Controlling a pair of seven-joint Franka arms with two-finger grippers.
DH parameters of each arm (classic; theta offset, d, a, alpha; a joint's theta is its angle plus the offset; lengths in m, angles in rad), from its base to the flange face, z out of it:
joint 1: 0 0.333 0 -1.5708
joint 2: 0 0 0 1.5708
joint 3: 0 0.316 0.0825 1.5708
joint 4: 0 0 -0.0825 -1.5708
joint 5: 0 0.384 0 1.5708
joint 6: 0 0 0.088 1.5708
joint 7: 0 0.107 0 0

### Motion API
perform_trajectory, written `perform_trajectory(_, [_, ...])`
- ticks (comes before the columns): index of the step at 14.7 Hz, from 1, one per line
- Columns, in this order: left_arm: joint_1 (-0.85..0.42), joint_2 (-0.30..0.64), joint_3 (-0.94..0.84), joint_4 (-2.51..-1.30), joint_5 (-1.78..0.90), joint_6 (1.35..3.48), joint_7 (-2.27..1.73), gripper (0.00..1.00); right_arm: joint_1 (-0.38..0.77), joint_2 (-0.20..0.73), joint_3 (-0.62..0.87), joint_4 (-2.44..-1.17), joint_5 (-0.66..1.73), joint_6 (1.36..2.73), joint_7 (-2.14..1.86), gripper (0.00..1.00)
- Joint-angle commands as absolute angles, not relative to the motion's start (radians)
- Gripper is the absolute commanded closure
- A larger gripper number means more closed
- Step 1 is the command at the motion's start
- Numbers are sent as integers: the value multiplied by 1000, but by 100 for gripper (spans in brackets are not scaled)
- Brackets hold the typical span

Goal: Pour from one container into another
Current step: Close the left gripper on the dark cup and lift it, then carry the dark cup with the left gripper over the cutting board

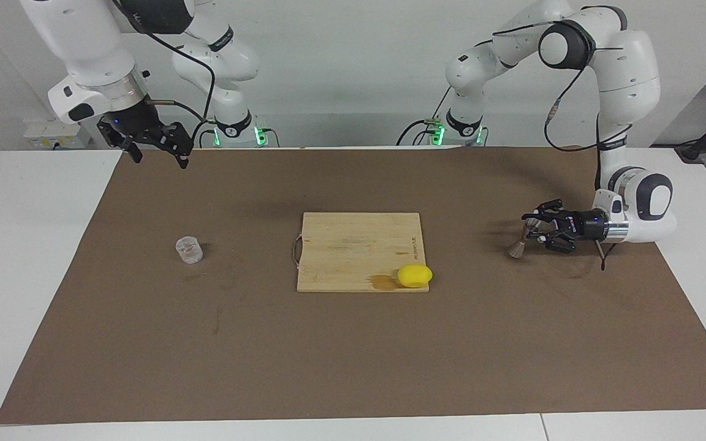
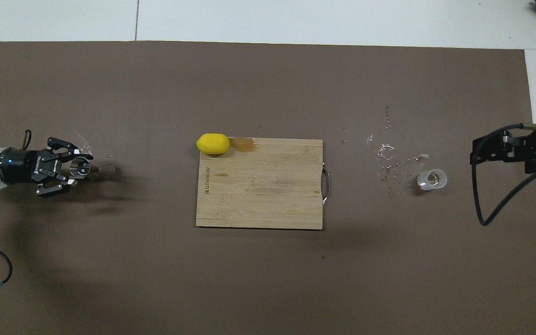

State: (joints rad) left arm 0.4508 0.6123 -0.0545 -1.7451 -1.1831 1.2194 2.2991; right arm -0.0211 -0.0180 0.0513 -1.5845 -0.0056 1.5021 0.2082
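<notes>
Clamped on the steel jigger (image 1: 523, 237) by the left gripper (image 1: 534, 228), tilted, at the left arm's end of the mat; spread wide, empty, the right gripper (image 1: 155, 149), raised. Upright at the right arm's end, the glass tumbler (image 1: 189, 249). Between them, cutting board (image 1: 353, 245) bearing unreadable print, lemon (image 1: 415, 275) on it.

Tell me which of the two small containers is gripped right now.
The steel jigger, at the left arm's end: the left gripper is shut on it. The glass tumbler stands alone, with the right gripper raised and open.
</notes>
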Motion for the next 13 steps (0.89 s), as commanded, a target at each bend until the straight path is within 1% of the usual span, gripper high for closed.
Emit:
perform_trajectory(1, [431, 566, -75, -1714, -1216, 1195, 2304, 74, -34, -38, 58, -1606, -26, 1505, 195, 0])
perform_trajectory(4, [402, 502, -75, -1721, -1255, 1203, 2269, 72, -34, -38, 58, -1606, -26, 1505, 195, 0])
perform_trajectory(8, [307, 469, -75, -1735, -1322, 1216, 2264, 72, -34, -37, 58, -1606, -26, 1505, 195, 0])
perform_trajectory(10, [258, 440, -75, -1749, -1339, 1268, 2254, 72, -34, -38, 58, -1606, -26, 1505, 193, 0])
perform_trajectory(13, [160, 368, -75, -1801, -1390, 1389, 2203, 72, -34, -38, 60, -1606, -26, 1505, 189, 0])
